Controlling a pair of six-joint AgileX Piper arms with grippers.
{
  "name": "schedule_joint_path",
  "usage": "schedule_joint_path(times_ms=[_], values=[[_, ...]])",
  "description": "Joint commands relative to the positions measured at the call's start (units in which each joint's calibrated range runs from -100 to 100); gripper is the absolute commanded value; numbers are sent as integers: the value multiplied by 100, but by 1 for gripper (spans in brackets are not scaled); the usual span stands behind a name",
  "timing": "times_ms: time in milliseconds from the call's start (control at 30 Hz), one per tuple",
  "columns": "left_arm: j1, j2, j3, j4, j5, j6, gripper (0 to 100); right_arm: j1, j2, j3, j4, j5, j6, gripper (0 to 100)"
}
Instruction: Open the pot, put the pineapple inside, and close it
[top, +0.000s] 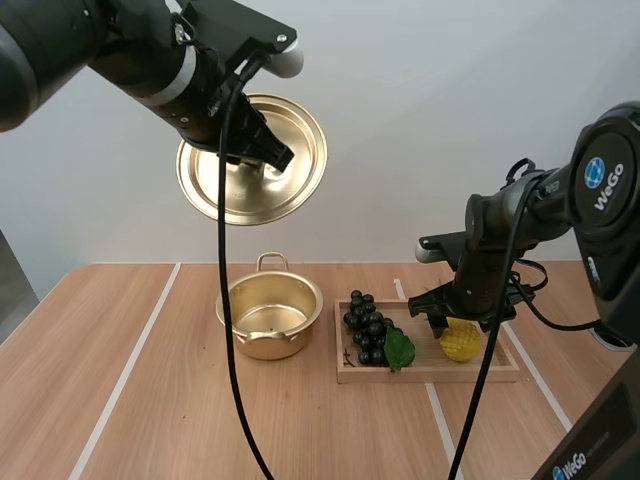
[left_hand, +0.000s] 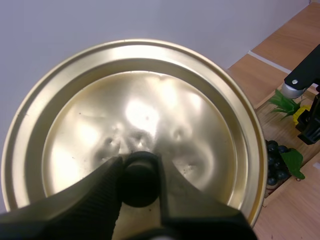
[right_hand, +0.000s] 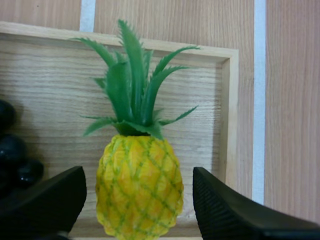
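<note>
Your left gripper (top: 272, 156) is clenched on the lid (top: 300, 130) by its knob (left_hand: 140, 182), held high above the open pot (top: 270, 318). Your right gripper (top: 462, 320) is spread, with one finger on each side of the pineapple (right_hand: 139, 187) and neither touching it. The pineapple lies at the right end of the wooden tray (top: 505, 372), and the grapes (top: 367, 328) lie at its left end.

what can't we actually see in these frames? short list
Lid knob, high view: hidden by the left tool shut on it.
Pineapple crown, high view: behind the right tool.
Pineapple base, right wrist view: cut off by the frame edge.
Grapes, right wrist view: mostly cut off beside a tool finger.
Lid's near rim, left wrist view: behind the tool's fingers.
</note>
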Motion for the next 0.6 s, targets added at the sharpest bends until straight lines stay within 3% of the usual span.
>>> schedule_joint_path(times_ms=[0, 567], values=[[-19, -217, -70, -3, -57, -6, 0, -25, -30, 25, -46, -175, 24, 100], [-19, -818, -95, -35, -383, -6, 0, -151, 659, 25, -116, -282, 24, 100]])
